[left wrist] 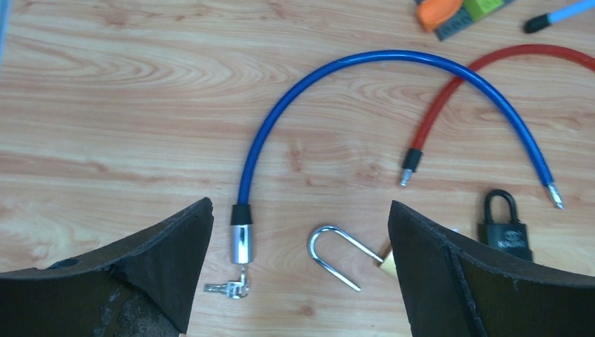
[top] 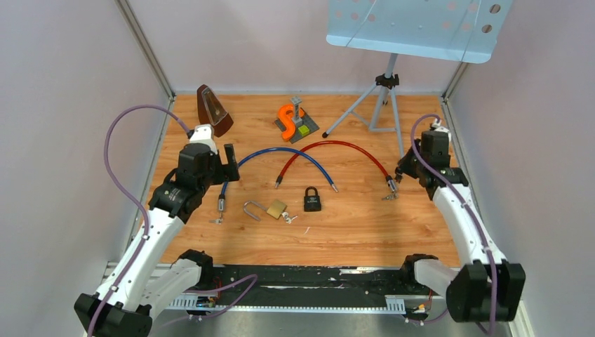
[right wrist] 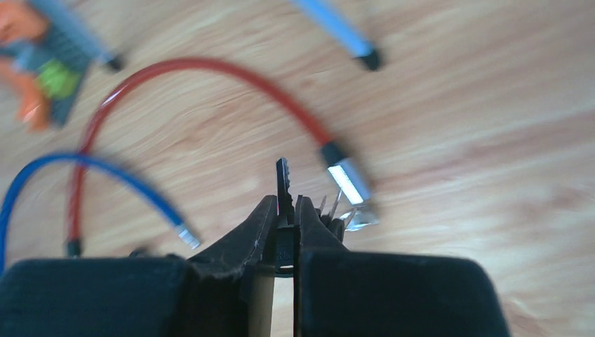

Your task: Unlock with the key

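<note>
Black right gripper (right wrist: 284,210) pinches a thin toothed key (right wrist: 283,179); left gripper (left wrist: 300,207) gapes wide

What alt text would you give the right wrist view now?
Blurred close-up: the right gripper pinches a thin dark key, toothed tip protruding, just beside the silver end of the red cable lock on the wooden table. A blue cable curves at left.

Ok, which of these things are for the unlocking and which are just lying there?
For the job:
key, pinched in the right claw
black padlock, the only lock still shut, so probably the one to open

Just lying about:
blue cable lock
brass padlock
red cable lock
metronome
orange S-shaped piece
music stand
</note>
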You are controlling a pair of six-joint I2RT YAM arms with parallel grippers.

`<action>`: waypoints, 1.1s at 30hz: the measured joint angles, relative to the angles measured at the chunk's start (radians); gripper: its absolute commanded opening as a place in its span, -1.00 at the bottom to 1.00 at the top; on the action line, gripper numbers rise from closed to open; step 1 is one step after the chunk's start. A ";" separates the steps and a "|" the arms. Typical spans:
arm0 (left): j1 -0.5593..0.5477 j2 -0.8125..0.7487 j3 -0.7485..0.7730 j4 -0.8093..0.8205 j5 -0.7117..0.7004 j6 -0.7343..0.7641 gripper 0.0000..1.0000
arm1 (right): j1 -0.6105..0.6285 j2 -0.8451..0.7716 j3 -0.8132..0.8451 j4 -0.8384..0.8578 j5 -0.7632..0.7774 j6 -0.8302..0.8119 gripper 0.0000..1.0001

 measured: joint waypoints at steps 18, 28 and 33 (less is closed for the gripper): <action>-0.141 0.033 -0.049 0.270 0.461 -0.134 1.00 | 0.834 -0.134 -0.237 0.461 -0.045 -0.090 -1.00; -0.287 0.128 -0.090 0.467 0.546 -0.274 0.76 | 1.005 0.001 -0.240 0.691 0.053 -0.156 -1.00; -0.315 0.177 -0.093 0.508 0.544 -0.329 0.53 | 1.041 0.006 -0.242 0.745 0.093 -0.179 -1.00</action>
